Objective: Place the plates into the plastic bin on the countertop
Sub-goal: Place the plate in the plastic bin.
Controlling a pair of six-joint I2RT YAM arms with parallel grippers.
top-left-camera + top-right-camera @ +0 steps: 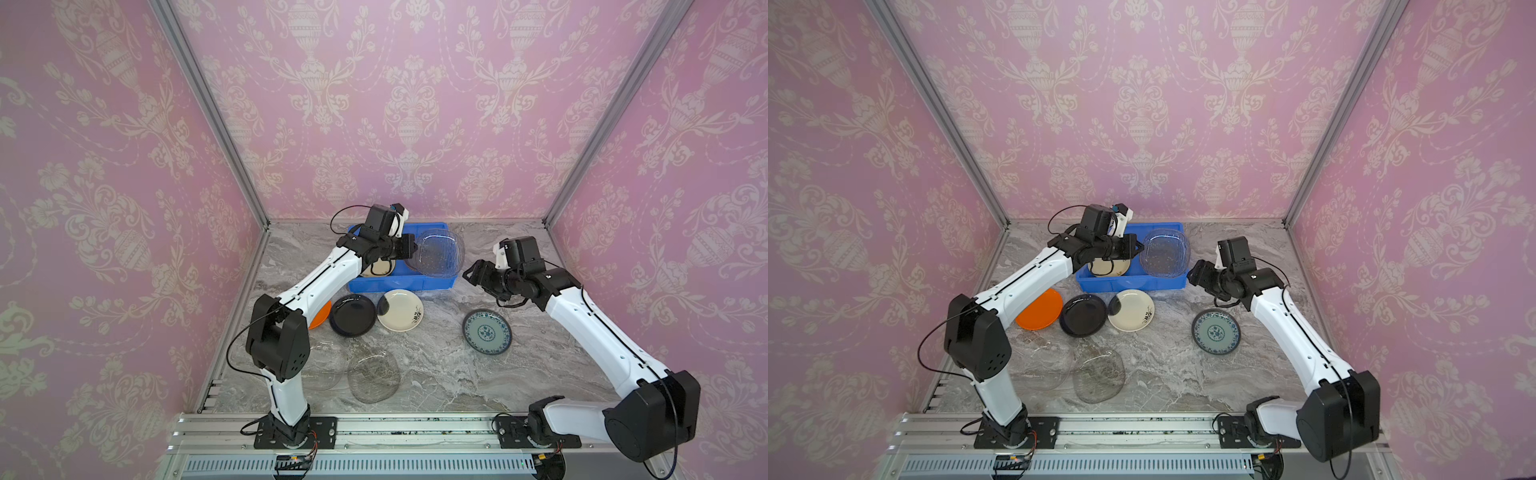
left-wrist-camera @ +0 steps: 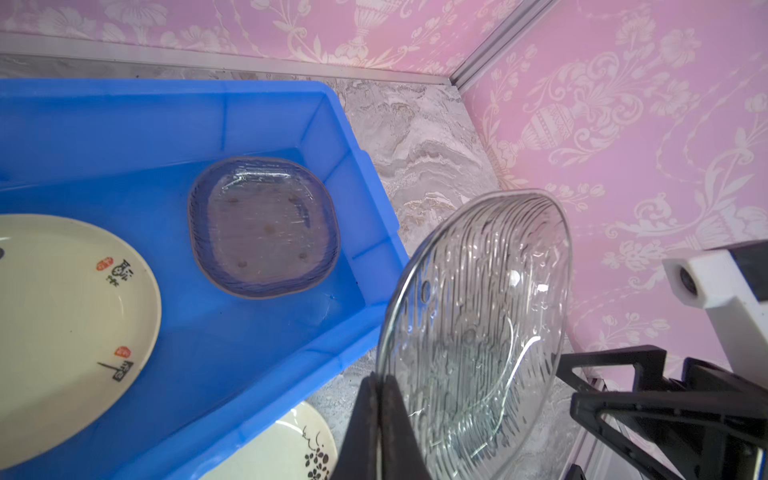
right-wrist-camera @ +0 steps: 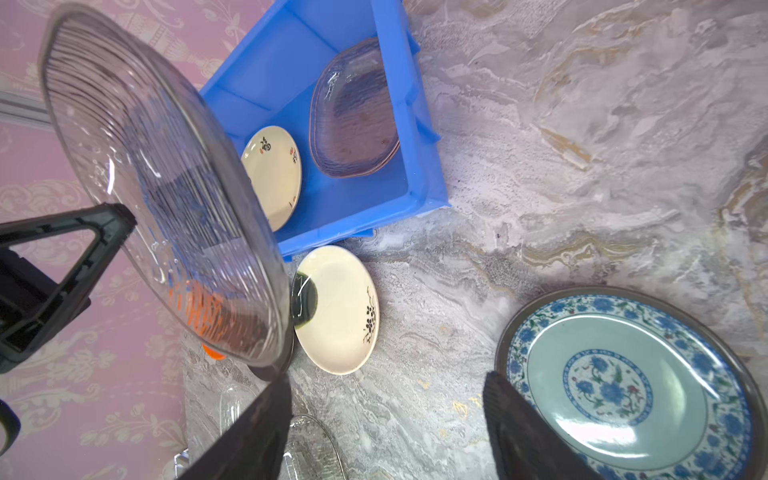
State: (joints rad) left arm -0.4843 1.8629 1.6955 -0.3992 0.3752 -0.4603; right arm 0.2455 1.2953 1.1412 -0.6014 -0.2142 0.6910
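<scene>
Left claw point(image 1: 409, 246) clamps clear ribbed glass plate point(image 1: 438, 253) by its rim, on edge in the air at the blue bin point(image 1: 399, 286)'s right end; right claw point(image 3: 386, 379) is spread wide and empty.
Glass looks stiff, slick and chippable, so grip the rim and lower gently. In bin: 1 cream dish point(image 2: 62, 324), 1 smoky glass dish point(image 2: 264, 228). On counter point(image 1: 436, 374): 1 orange plate point(image 1: 1040, 309), 1 black plate point(image 1: 352, 315), 1 cream plate point(image 1: 401, 311), 1 blue-patterned plate point(image 1: 487, 331), 2 glass plates point(image 1: 374, 376).

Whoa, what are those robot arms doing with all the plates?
They are putting plates in the bin. The left end effector grips a clear plate by its rim, tilted, raised near the bin. The right end effector is open and empty nearby. A cream plate and a smoky plate already lie inside. An orange plate, black plate, blue plate and others wait on the countertop.
</scene>
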